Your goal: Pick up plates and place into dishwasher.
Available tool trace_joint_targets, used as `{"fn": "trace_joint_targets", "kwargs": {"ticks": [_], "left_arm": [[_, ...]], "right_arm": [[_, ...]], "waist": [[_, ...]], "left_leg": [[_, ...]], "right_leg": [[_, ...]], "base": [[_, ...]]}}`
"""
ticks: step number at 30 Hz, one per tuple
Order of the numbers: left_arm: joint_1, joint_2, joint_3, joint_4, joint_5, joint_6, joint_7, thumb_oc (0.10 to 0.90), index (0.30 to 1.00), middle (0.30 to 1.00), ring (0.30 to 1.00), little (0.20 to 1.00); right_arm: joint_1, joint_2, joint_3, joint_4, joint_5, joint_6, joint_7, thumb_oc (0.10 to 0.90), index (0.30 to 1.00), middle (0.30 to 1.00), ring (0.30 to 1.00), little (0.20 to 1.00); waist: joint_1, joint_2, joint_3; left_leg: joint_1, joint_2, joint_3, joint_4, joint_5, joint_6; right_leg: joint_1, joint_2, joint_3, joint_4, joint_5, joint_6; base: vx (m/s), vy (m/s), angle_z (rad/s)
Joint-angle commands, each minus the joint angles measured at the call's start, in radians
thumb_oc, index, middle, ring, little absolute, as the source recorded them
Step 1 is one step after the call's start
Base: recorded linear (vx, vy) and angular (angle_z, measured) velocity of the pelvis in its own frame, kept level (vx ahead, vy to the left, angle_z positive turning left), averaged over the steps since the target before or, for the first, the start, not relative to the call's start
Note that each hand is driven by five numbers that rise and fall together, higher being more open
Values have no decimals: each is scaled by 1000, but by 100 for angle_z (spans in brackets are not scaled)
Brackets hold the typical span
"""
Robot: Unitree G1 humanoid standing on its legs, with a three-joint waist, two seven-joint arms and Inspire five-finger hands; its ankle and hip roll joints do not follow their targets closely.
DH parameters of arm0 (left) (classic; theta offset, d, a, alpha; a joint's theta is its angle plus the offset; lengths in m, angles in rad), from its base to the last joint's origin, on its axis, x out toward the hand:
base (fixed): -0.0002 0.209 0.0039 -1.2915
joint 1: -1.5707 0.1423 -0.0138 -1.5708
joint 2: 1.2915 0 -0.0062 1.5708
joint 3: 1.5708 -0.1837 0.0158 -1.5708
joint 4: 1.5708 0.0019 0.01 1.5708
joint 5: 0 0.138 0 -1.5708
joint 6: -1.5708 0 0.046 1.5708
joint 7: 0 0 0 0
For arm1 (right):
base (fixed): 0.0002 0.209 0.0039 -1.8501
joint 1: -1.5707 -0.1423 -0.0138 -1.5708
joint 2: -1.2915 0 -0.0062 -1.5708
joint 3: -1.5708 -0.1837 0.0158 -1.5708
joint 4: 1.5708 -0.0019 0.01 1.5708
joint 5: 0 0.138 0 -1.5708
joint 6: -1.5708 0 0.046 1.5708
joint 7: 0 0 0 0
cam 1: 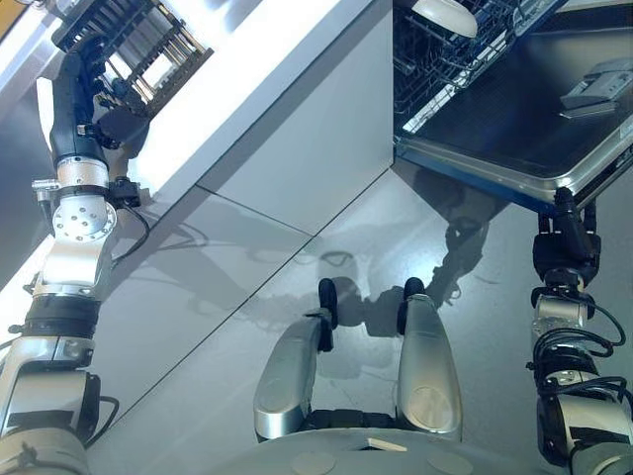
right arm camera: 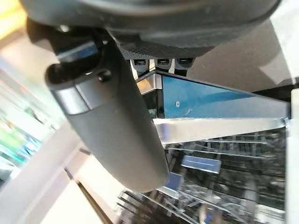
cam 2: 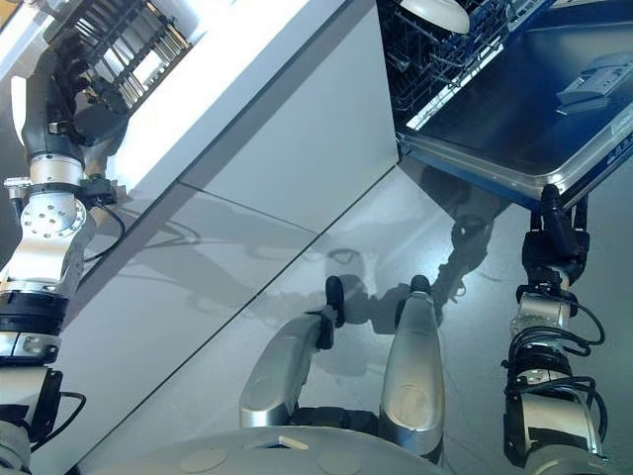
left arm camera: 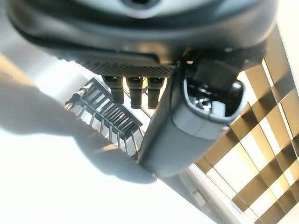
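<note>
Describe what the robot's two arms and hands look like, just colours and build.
Both arms are silver-grey shells joined by black segments. The left hand and right hand are dark, with black fingers and a broad grey-black thumb.

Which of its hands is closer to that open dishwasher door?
The right. The right hand sits just under the open dishwasher door's edge, while the left hand is far across, by the dark rack on the counter.

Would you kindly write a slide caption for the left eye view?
Left hand raised by the dish rack on the white counter; right hand below the open dishwasher door.
</note>
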Motion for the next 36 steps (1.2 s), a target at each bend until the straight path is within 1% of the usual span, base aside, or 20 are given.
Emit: {"fn": "trace_joint_targets", "kwargs": {"ticks": [1, 3, 5, 7, 8, 11, 13, 20, 21, 22, 24, 26, 27, 28, 29, 30, 31, 32, 34, 36], "left_arm": [[-28, 17, -27, -49, 17, -57, -50, 800, 900, 900, 900, 900], [-21, 16, -24, -46, 21, -58, -51, 800, 900, 900, 900, 900], [-19, 17, -21, -41, 24, -57, -49, 800, 900, 900, 900, 900], [-28, 19, -18, -25, 26, -59, -53, 800, 900, 900, 900, 900], [-29, 18, -18, -21, 28, -60, -55, 800, 900, 900, 900, 900], [-33, 17, -16, -14, 30, -55, -56, 800, 900, 900, 900, 900], [-36, 11, -15, -9, 33, -54, -59, 800, 900, 900, 900, 900], [-38, 9, -11, -4, 28, -61, -68, 800, 900, 900, 900, 900], [-39, 11, -11, -5, 28, -61, -70, 800, 900, 900, 900, 900], [-39, 11, -11, -5, 28, -61, -71, 800, 900, 900, 900, 900], [-48, 14, -11, -3, 29, -55, -74, 800, 900, 900, 900, 900], [-42, 17, -5, -3, 25, -56, -75, 800, 900, 900, 900, 900], [-42, 17, -5, -3, 25, -56, -75, 800, 900, 900, 900, 900], [-32, 17, 0, -5, 24, -63, -71, 800, 900, 900, 900, 900], [-22, 15, 5, -9, 25, -68, -69, 800, 900, 900, 900, 900], [-18, 15, 6, -11, 25, -69, -68, 800, 900, 900, 900, 900], [16, 7, 21, -32, 33, -78, -55, 800, 900, 900, 900, 900], [29, 5, 26, -40, 36, -79, -53, 800, 900, 900, 900, 900], [99, -12, 56, -90, 50, -91, -36, 800, 900, 900, 900, 900], [176, -39, 84, -141, 56, -113, -29, 800, 900, 900, 900, 900]], "right_arm": [[-193, -58, 131, -374, -174, 16, 234, 800, 900, 900, 900, 900], [-211, -50, 161, -453, -211, 42, 242, 800, 900, 900, 900, 900], [-230, -42, 189, -537, -243, 66, 229, 800, 900, 900, 900, 900], [-262, -29, 217, -615, -277, 85, 221, 800, 900, 900, 900, 900], [-267, -23, 225, -636, -288, 87, 217, 800, 900, 900, 900, 900], [-286, -2, 249, -723, -327, 102, 198, 800, 900, 900, 900, 900], [-299, 23, 267, -791, -346, 112, 180, 800, 900, 900, 900, 900], [-296, 73, 284, -871, -399, 123, 161, 800, 900, 900, 900, 900], [-295, 79, 286, -870, -423, 119, 143, 800, 900, 900, 900, 900], [-294, 81, 287, -870, -429, 117, 137, 800, 900, 900, 900, 900], [-293, 91, 288, -863, -450, 110, 93, 800, 900, 900, 900, 900], [-279, 98, 274, -840, -488, 87, -4, 800, 900, 900, 900, 900], [-278, 99, 273, -840, -493, 85, -11, 800, 900, 900, 900, 900], [-256, 102, 262, -827, -522, 67, -78, 800, 900, 900, 900, 900], [-241, 105, 253, -819, -540, 62, -117, 800, 900, 900, 900, 900], [-237, 106, 251, -818, -547, 58, -130, 800, 900, 900, 900, 900], [-175, 122, 234, -804, -594, 43, -188, 800, 900, 900, 900, 900], [-157, 125, 231, -806, -603, 37, -193, 800, 900, 900, 900, 900], [-51, 130, 209, -793, -646, 10, -211, 800, 900, 900, 900, 900], [66, 135, 186, -761, -653, -8, -191, 800, 900, 900, 900, 900]], "waist": [[-7, -38, -31], [-1, -47, -27], [3, -58, -25], [9, -67, -25], [10, -71, -22], [14, -78, -21], [19, -83, -17], [31, -101, -6], [34, -106, -3], [35, -108, -2], [38, -114, -1], [41, -122, -5], [41, -122, -6], [39, -126, -7], [39, -129, -9], [39, -129, -10], [34, -134, -17], [33, -136, -20], [26, -144, -32], [19, -153, -48]], "left_leg": [[-51, -13, -23, 149, -46, 24], [-55, -10, -21, 154, -35, 25], [-59, -10, -17, 167, -42, 26], [-69, -11, -16, 173, -32, 29], [-68, -13, -15, 185, -44, 30], [-73, -17, -12, 193, -41, 37], [-75, -25, -9, 198, -56, 47], [-76, -46, -11, 202, -99, 72], [-72, -50, -10, 198, -109, 79], [-71, -51, -10, 196, -110, 81], [-69, -53, -11, 190, -113, 87], [-60, -56, -9, 176, -115, 95], [-59, -56, -9, 175, -115, 96], [-53, -56, -7, 167, -116, 100], [-48, -57, -6, 162, -117, 102], [-46, -57, -6, 160, -117, 102], [-34, -56, -3, 148, -119, 107], [-30, -56, -2, 144, -119, 108], [-10, -56, 2, 125, -120, 113], [15, -56, 6, 101, -120, 117]], "right_leg": [[92, 39, -50, -27, -37, -35], [102, 43, -49, -39, -29, -34], [107, 45, -46, -43, -29, -30], [104, 47, -42, -54, -9, -27], [107, 46, -40, -48, -16, -25], [104, 45, -35, -55, 1, -20], [98, 39, -27, -52, 9, -15], [83, 24, -20, -51, 33, 2], [81, 21, -18, -53, 40, 8], [80, 20, -18, -55, 42, 9], [78, 19, -15, -61, 51, 16], [81, 19, -14, -80, 62, 24], [82, 19, -14, -82, 63, 25], [83, 20, -12, -93, 71, 29], [87, 21, -11, -103, 76, 31], [88, 21, -11, -107, 78, 32], [94, 24, -7, -123, 85, 37], [97, 25, -6, -128, 87, 38], [111, 28, -1, -158, 96, 43], [129, 29, 3, -192, 106, 50]], "base": [[24, 64, -10], [21, 78, -13], [29, 83, -18], [17, 84, -15], [8, 82, -14], [19, 97, -3], [18, 121, 3], [2, 84, 2], [-5, 71, 7], [-8, 57, 13], [-4, 43, 21], [4, 51, 21], [-4, 54, 13], [0, 53, 9], [0, 55, 6], [16, 61, 2], [20, 49, 1], [27, 69, 3], [23, 59, 0], [21, 54, -8]]}}
